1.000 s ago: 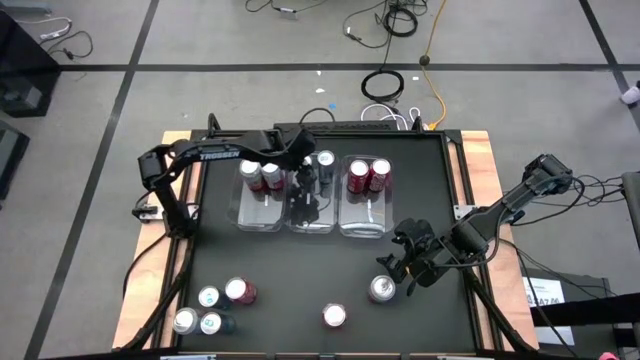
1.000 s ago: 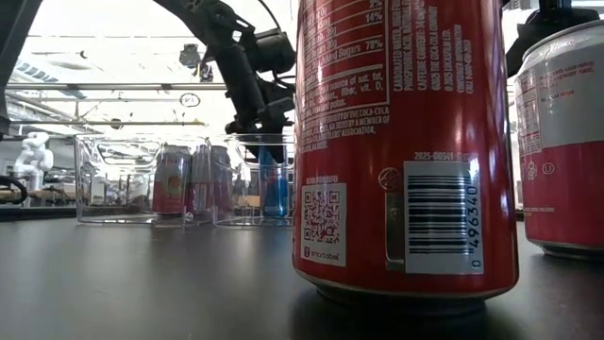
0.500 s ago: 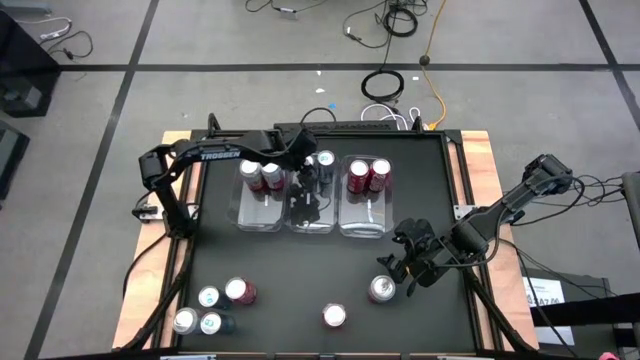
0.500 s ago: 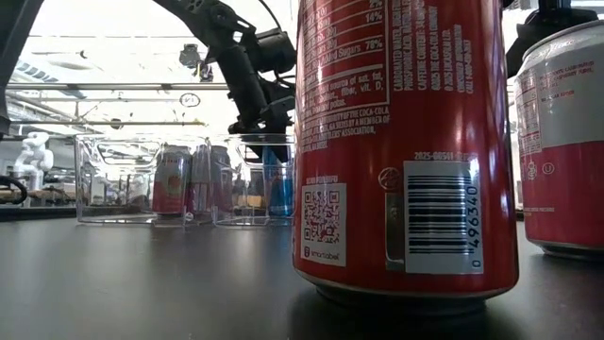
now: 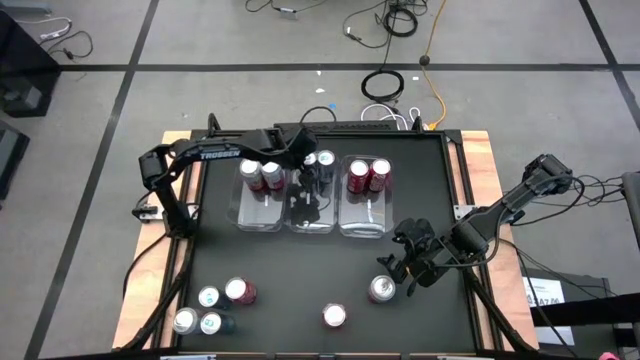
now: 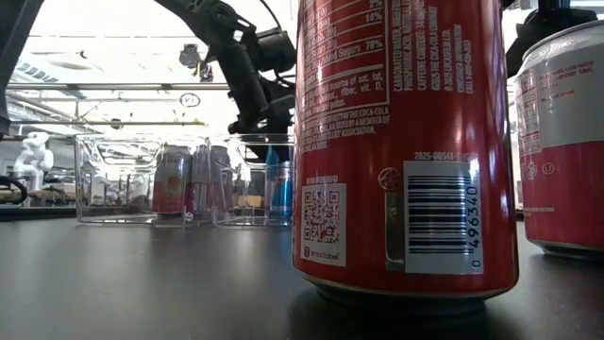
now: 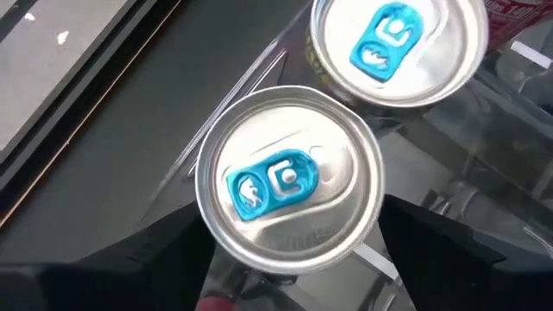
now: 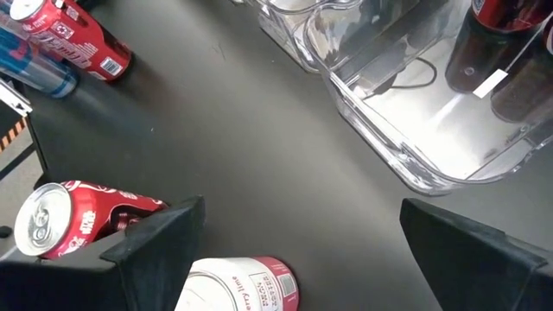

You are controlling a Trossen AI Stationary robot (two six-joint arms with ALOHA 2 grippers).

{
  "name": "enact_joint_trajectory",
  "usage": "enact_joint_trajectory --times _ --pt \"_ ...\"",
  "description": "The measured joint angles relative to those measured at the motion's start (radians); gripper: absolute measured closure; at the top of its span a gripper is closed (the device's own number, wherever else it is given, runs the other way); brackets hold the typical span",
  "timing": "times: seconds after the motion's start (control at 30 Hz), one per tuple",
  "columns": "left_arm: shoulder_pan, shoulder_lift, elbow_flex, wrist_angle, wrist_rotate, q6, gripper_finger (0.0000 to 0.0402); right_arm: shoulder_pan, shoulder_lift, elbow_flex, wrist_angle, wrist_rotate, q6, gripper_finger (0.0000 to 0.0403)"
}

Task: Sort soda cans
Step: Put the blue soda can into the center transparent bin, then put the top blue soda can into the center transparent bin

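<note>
We see the left gripper (image 5: pixel 308 186) over the middle bin (image 5: pixel 311 222), fingers (image 7: pixel 449 250) spread either side of a blue-tab can (image 7: pixel 290 191) with gaps showing, so not clamped; a second blue-tab can (image 7: pixel 399 43) stands just beside it. Left bin (image 5: pixel 260 212) holds two red cans (image 5: pixel 260 176), right bin (image 5: pixel 365 215) two more (image 5: pixel 368 176). Right gripper (image 5: pixel 408 262) hangs wide apart, empty, near a can (image 5: pixel 381 289) at the front right. Six cans (image 5: pixel 212 306) remain loose along the front.

The black rectangular table (image 5: pixel 300 270) carried three clear rectangular plastic bins (image 5: pixel 312 215) side by side along its far half. Nearer the front, six silver-topped soda cans (image 5: pixel 240 291) stood directly on it: four clustered left, one centre, one right.
</note>
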Motion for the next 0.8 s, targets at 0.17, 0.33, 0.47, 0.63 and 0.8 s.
enact_joint_trajectory --times 0.17,0.33,0.47,0.63,0.8 --pt "0.000 0.000 0.078 -0.099 0.000 -0.001 0.0077 0.000 0.000 0.000 0.000 0.000 -0.016 0.0021" --pt "0.000 0.000 0.187 -0.250 -0.001 -0.081 0.0077 0.000 0.000 0.000 0.000 0.000 -0.070 0.0021" --pt "-0.013 -0.001 0.257 -0.366 0.011 -0.192 0.0077 0.000 0.000 0.000 0.000 -0.003 -0.135 0.0021" --pt "-0.102 -0.029 0.286 -0.419 0.040 -0.282 0.0077 0.000 0.000 0.000 0.001 -0.006 -0.181 0.0021" --pt "-0.225 -0.089 0.286 -0.465 -0.005 -0.426 0.0077 0.000 0.000 0.000 0.002 -0.010 -0.197 0.0021"
